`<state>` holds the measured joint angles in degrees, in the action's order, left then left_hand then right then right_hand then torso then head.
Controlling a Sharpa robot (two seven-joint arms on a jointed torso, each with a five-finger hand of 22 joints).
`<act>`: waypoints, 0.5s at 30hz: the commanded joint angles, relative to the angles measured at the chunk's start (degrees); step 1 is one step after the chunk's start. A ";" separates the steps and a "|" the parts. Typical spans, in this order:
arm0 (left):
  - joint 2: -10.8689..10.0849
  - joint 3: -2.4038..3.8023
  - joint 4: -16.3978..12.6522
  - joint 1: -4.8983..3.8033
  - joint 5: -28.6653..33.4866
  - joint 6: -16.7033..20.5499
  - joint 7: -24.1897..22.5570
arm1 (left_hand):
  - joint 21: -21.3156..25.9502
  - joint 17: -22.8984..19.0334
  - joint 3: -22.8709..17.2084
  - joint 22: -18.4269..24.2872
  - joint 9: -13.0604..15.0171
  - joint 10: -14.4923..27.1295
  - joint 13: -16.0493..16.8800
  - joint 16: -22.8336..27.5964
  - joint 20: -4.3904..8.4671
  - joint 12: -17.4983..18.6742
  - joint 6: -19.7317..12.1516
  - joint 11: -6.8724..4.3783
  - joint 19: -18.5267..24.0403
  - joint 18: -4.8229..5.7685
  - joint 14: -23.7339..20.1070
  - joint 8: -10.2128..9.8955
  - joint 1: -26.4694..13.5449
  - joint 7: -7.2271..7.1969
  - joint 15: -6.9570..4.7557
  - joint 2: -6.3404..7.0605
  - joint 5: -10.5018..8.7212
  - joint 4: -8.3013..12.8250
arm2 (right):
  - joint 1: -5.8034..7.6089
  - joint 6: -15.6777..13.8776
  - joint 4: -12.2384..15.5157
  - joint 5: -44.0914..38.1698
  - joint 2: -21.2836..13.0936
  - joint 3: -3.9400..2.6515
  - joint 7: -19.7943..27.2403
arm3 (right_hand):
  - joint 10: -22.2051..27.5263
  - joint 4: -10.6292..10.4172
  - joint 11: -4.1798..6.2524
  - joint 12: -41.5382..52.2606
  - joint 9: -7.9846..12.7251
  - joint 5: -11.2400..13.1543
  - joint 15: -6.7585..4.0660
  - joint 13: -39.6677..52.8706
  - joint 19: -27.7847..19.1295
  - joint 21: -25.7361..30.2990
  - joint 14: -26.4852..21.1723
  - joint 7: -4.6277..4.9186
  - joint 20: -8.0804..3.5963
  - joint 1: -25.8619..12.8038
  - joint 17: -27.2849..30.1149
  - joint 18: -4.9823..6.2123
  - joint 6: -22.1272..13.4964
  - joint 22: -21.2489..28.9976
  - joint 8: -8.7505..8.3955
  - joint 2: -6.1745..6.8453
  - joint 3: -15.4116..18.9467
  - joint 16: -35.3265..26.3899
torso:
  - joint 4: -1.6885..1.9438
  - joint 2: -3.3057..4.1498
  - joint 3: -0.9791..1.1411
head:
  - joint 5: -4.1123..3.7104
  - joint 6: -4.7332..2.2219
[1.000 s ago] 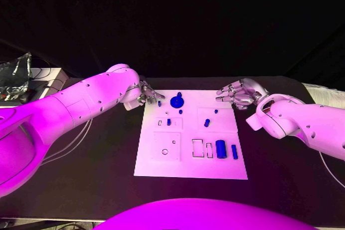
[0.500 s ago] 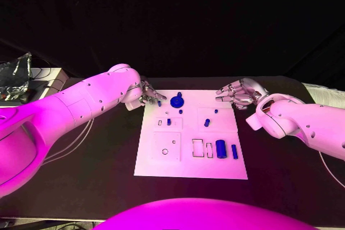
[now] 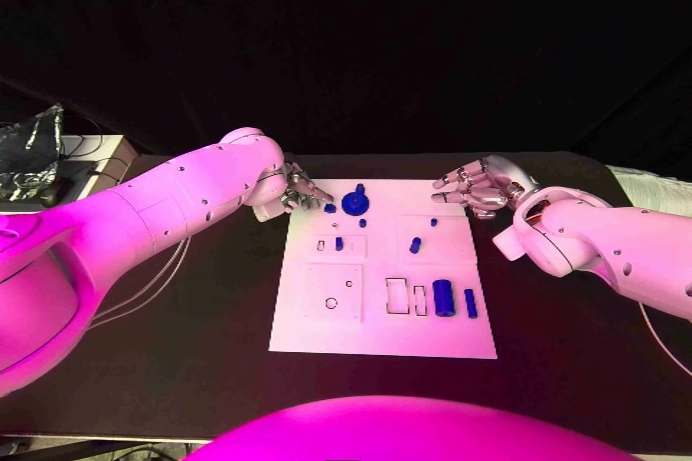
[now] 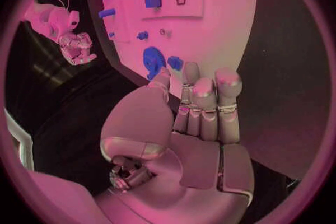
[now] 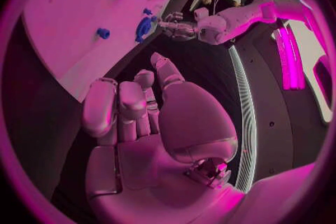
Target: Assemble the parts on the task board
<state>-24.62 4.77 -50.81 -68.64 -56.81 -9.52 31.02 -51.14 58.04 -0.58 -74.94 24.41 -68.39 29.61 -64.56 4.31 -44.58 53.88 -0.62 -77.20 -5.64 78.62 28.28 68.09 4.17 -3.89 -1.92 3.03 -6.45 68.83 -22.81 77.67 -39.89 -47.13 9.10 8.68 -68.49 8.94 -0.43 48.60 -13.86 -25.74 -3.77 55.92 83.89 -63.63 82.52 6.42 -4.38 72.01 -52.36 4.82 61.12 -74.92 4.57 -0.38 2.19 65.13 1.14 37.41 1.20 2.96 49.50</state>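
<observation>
The white task board lies in the middle of the table. A blue round part stands near its far edge, with a small blue piece beside it. My left hand reaches over the far left corner, fingers bent and side by side. In the left wrist view its fingertips end just short of that small piece and the round part; I cannot tell if they touch. My right hand hovers off the far right corner, fingers loosely curved, holding nothing. A blue cylinder and a bar lie nearer me.
More small blue pieces sit mid-board, beside empty slots. A clear plastic bag and a white box with cables stand off the table's far left. Black tabletop flanks the board.
My left hand has crept a little toward the round part, and the small blue piece at its fingertips shows more fully. The right hand has not moved.
</observation>
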 commanded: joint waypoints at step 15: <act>0.39 -0.16 0.52 -0.07 1.64 -1.62 -0.26 | -1.13 0.54 -2.61 -4.72 1.89 -0.03 0.71 -0.86 0.51 -0.87 -0.96 -0.62 -0.35 0.76 0.29 3.31 -0.89 -0.88 -0.32 0.64 -0.11 1.41 | 0.03 0.33 0.10 -0.25 0.09 -0.02 0.61 | -0.08 0.63 0.44 -0.06 0.09 -0.30 -0.30 0.12 4.38 0.22 -0.07 0.22 -0.48 -0.09 0.00 0.00 0.19 -8.81 -0.29 -0.50 0.05 -0.26 | 0.02 0.03 0.01 | -0.08 0.13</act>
<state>-24.37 4.60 -50.15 -68.64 -55.74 -10.54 31.20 -52.02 58.53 -3.03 -74.93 26.22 -68.41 30.28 -65.12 4.51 -45.21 53.24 -1.04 -77.41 -5.64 78.83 31.41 67.40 3.39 -4.10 -1.27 3.03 -4.98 68.86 -22.81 77.69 -39.89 -47.09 9.10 8.68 -68.56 9.34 -0.49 48.60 -13.86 -25.74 -3.77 55.97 83.90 -63.63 82.52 6.41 -4.38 72.01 -52.36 4.82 61.12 -74.91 4.57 -0.38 2.26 65.13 1.15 37.42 1.20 2.90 49.60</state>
